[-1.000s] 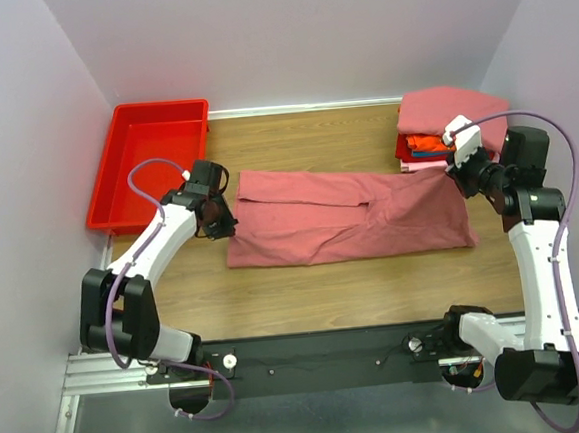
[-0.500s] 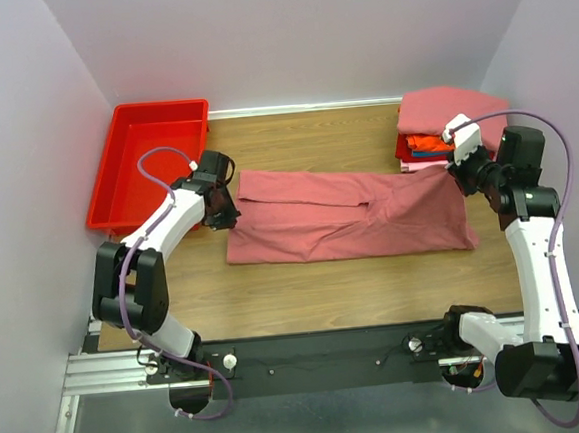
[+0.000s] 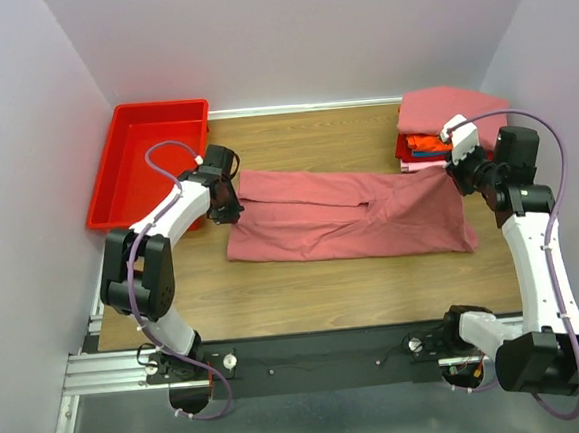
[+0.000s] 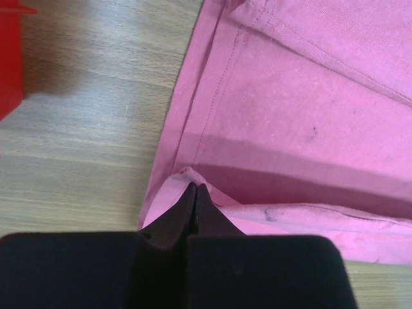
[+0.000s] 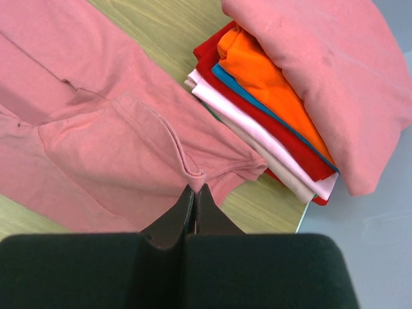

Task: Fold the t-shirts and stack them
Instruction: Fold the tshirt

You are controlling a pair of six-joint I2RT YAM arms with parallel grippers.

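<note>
Surface: a wooden table (image 3: 305, 285) boxed in by pale walls; the two arm bases sit at its near edge
Spread shirt: one salmon-pink t-shirt (image 3: 340, 218) lies mid-table, folded into a long band; a few dark specks show on the cloth in the left wrist view
Long axis: it runs left to right across the table, its ends towards the two side walls; the left end lies just beside the red bin (image 3: 103, 176), the right end reaches the foot of the stack
Ends: a stitched hem (image 4: 193, 109) runs along the left end; which end holds the neck cannot be told
Stack: one pile of folded t-shirts (image 5: 277, 96) in the far right corner; a bulky salmon-pink one on top, then orange, a thin blue edge, red, pale pink and a paler layer; the exact count lower down cannot be told
Left gripper (image 4: 195, 193): fingers pinched together on a raised fold at the shirt's left end
Right gripper (image 5: 195, 193): fingers pinched together on the puckered hem at the shirt's right end, near the stack
Counts: one spread shirt; one stack; one bin; two grippers
</note>
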